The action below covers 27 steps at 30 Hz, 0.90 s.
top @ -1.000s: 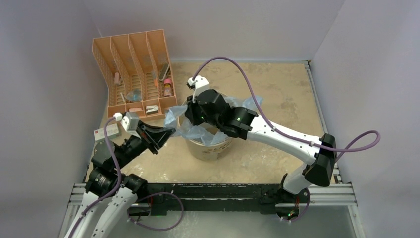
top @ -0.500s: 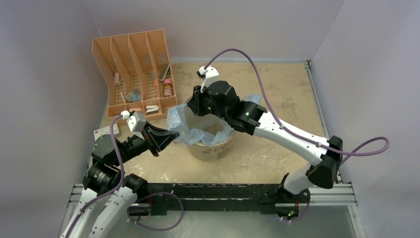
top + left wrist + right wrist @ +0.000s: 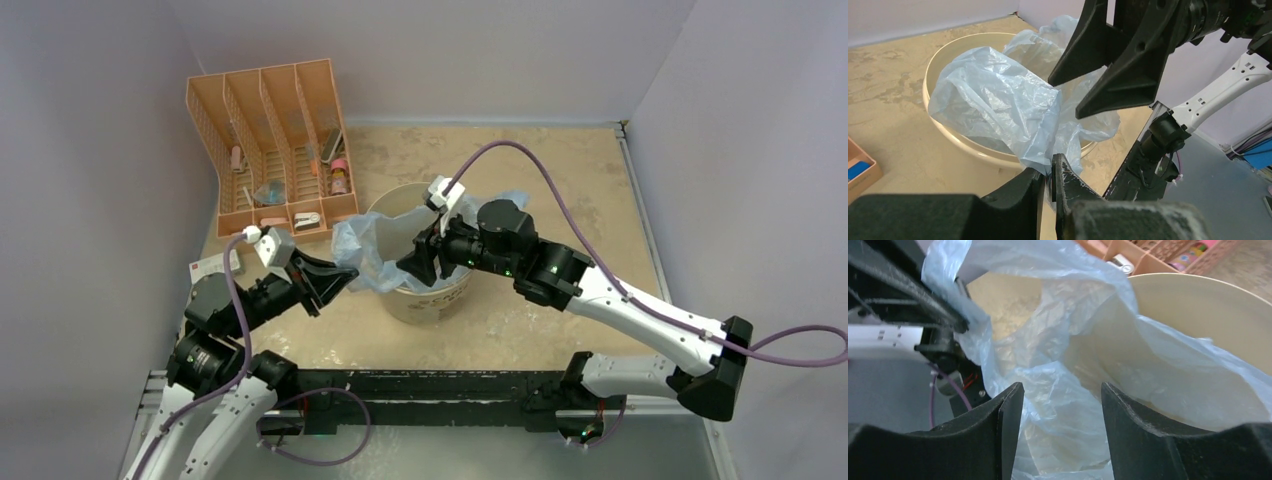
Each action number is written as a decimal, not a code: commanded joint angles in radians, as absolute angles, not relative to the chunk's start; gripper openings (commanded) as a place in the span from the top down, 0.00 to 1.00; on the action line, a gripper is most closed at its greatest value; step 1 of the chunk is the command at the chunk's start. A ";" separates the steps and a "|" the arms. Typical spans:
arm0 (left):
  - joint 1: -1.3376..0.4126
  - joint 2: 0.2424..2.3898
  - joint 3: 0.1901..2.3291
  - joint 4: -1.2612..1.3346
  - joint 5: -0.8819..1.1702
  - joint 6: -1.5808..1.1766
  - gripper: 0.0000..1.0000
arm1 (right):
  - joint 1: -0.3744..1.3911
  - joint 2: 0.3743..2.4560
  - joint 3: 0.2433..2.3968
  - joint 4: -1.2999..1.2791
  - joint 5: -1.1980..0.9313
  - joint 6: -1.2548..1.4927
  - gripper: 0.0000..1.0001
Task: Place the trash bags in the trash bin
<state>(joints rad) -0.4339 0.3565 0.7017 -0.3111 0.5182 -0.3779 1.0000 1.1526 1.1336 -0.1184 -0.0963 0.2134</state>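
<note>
Blue trash bag hangs over the left and near side of the trash bin. Part of the thin, crinkly bag is down inside the bin. Part of it spills out over the rim on the left. A little bit also pokes up by the far right rim. The bin is round and cream. It stands near the middle of the counter, a bit to the left.

The left pincer reaches in from the near left side. Its tip is just beside the bin's left wall. Its two fingers are very close together, with only a thin slit between them. In the left wrist view, the low edge of the bag goes down into that slit. So this pincer is pinching the bag.

The right pincer is over the near part of the bin's mouth and points to the left. Its fingers are spread wide. In the right wrist view, the bag and the inside of the bin show between the two fingers. The fingers do not squeeze the bag, and they hold nothing. I cannot tell if they touch it.

An orange rack stands in the far left corner of the counter, with small things in its slots. A small red and white box lies at the left edge, by the left arm.
</note>
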 commanded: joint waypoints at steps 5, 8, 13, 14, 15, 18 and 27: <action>-0.431 0.323 0.767 -0.383 0.435 -0.422 0.70 | 1.000 1.224 1.217 -0.261 -0.224 0.079 0.38; -0.431 0.303 0.764 -0.397 0.416 -0.460 0.55 | 1.000 1.263 1.241 -0.327 -0.190 0.084 0.39; -0.431 0.326 0.813 -0.509 0.290 -0.550 0.45 | 1.000 1.258 1.239 -0.303 -0.208 0.089 0.44; -0.431 0.340 0.832 -0.547 0.238 -0.572 0.39 | 1.000 1.256 1.244 -0.300 -0.215 0.091 0.45; -0.431 0.358 0.860 -0.597 0.180 -0.597 0.35 | 1.000 1.256 1.252 -0.299 -0.220 0.092 0.46; -0.431 0.393 0.936 -0.669 0.092 -0.615 0.32 | 1.000 1.254 1.269 -0.304 -0.224 0.092 0.50; -0.431 0.534 1.109 -0.660 0.205 -0.662 0.26 | 1.010 1.287 1.302 -0.332 -0.322 0.091 0.78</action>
